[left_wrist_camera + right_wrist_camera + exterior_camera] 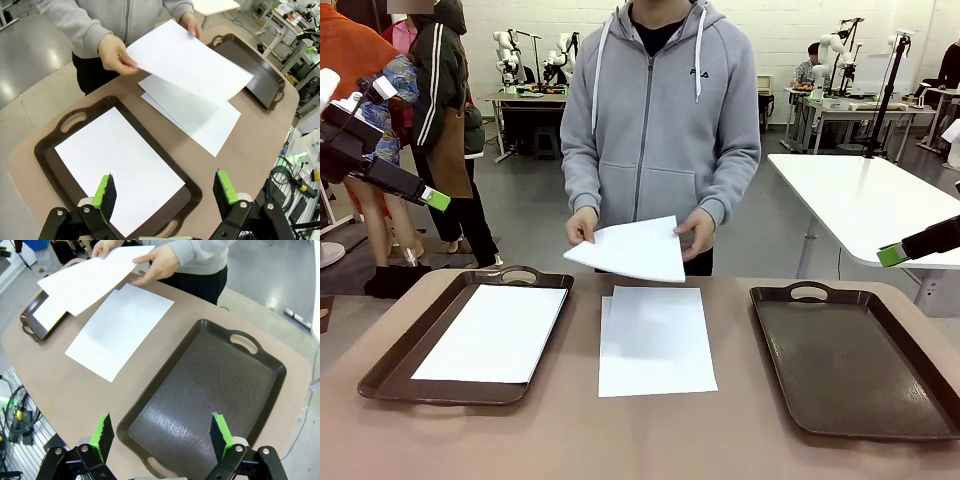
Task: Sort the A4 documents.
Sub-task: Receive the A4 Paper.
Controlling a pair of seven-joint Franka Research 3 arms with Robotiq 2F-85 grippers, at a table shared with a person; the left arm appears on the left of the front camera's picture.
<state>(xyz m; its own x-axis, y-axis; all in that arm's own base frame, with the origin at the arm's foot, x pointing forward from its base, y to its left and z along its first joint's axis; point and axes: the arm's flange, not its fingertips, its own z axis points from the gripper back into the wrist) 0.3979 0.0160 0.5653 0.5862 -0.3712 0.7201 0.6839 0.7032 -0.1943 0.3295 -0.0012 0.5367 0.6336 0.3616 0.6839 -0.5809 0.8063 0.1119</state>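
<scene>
Both stand released, jaws wide: my left gripper (165, 187) hangs above the dark brown handled tray (50, 165) carrying one flat white A4 paper sheet (117, 165), my right gripper (161, 430) above the second brown tray (210, 385). More white sheets (655, 340) lie on the tan counter (620, 440) between the trays — the person (660, 120) holds another white sheet (632, 250) above them.

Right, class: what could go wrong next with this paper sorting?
The person's hands hold a sheet over the middle pile; the left pincer reaching in might hit them. The pile's sheets lie flat and overlapping on the table, so the right pincer could pinch two together or crease one.
</scene>
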